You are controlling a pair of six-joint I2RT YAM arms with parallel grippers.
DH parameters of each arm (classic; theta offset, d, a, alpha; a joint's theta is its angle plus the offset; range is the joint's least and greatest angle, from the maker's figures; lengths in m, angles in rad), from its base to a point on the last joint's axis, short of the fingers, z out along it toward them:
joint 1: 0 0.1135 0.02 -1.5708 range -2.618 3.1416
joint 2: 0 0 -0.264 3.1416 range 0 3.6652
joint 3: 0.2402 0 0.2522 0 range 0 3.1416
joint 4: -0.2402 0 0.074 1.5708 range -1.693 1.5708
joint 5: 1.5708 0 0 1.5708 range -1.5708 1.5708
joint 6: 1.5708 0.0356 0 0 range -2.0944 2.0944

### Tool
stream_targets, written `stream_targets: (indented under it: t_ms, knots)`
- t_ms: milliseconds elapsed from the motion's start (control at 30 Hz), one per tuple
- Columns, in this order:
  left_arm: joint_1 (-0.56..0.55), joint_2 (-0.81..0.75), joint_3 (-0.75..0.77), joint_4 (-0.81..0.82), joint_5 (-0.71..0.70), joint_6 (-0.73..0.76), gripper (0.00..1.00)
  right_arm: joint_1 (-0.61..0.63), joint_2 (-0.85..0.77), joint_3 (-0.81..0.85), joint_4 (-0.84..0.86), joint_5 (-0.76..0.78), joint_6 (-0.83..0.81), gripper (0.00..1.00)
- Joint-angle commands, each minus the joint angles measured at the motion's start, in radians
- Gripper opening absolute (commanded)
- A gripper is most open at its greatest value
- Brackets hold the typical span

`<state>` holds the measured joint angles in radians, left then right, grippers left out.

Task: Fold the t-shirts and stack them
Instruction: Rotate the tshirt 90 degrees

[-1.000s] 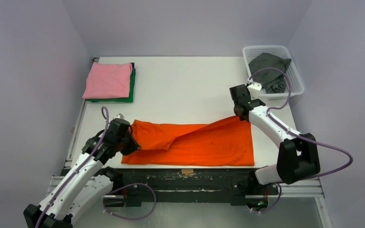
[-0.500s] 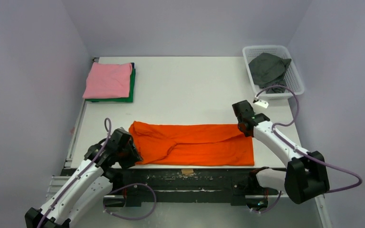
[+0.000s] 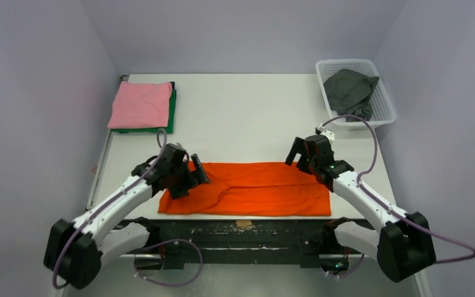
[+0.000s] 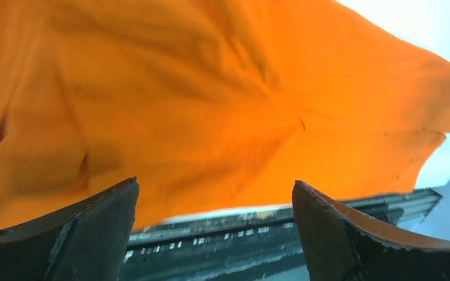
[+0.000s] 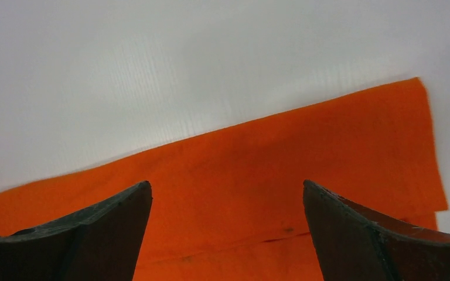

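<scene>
Orange t-shirt (image 3: 266, 189) lying as a long band on tabletop (image 3: 241, 117), left hand (image 3: 192, 179) spread over its left end, right hand (image 3: 301, 161) spread over its far right edge.

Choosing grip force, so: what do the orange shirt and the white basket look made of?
Orange shirt: soft matte cloth, likely knit; it creases and lies limp. White basket: probably rigid plastic, judging by its open mesh walls.
</scene>
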<state>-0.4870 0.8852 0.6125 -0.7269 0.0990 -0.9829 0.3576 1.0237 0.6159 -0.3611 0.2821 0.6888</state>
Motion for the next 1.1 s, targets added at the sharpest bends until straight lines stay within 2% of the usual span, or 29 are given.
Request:
stream_targets:
  t_ms: [0, 100, 233, 333, 433, 567, 667, 800, 933, 1067]
  knots:
    - [0.003, 0.308, 0.065, 0.303, 0.016, 0.011, 1.0, 0.051, 0.143, -0.02, 0.202, -0.185, -0.072, 0.99]
    - [0.052, 0.507, 0.126, 0.377, 0.001, 0.041, 1.0, 0.064, 0.225, -0.022, 0.225, -0.201, -0.068, 0.98]
    - [0.145, 0.75, 0.272, 0.385, 0.071, 0.082, 1.0, 0.079, 0.265, -0.061, 0.2, -0.22, -0.04, 0.97]
    - [0.154, 0.915, 0.439, 0.368, 0.13, 0.093, 1.0, 0.09, 0.266, -0.126, 0.223, -0.275, -0.011, 0.97]
    - [0.16, 1.089, 0.68, 0.264, 0.184, 0.114, 1.0, 0.114, 0.275, -0.184, 0.309, -0.359, 0.02, 0.96]
    - [0.16, 1.295, 1.007, 0.142, 0.222, 0.116, 1.0, 0.18, 0.326, -0.167, 0.35, -0.419, 0.039, 0.96]
    - [0.168, 1.48, 1.294, 0.053, 0.334, 0.11, 1.0, 0.247, 0.37, -0.132, 0.355, -0.439, 0.057, 0.96]
    - [0.171, 1.698, 1.603, 0.07, 0.488, 0.023, 1.0, 0.337, 0.488, -0.057, 0.411, -0.471, 0.085, 0.96]
    - [0.177, 1.812, 1.752, 0.162, 0.575, -0.075, 1.0, 0.449, 0.581, 0.026, 0.446, -0.542, 0.097, 0.99]
    - [0.187, 1.84, 1.761, 0.24, 0.592, -0.134, 1.0, 0.571, 0.6, 0.111, 0.371, -0.539, 0.024, 0.99]
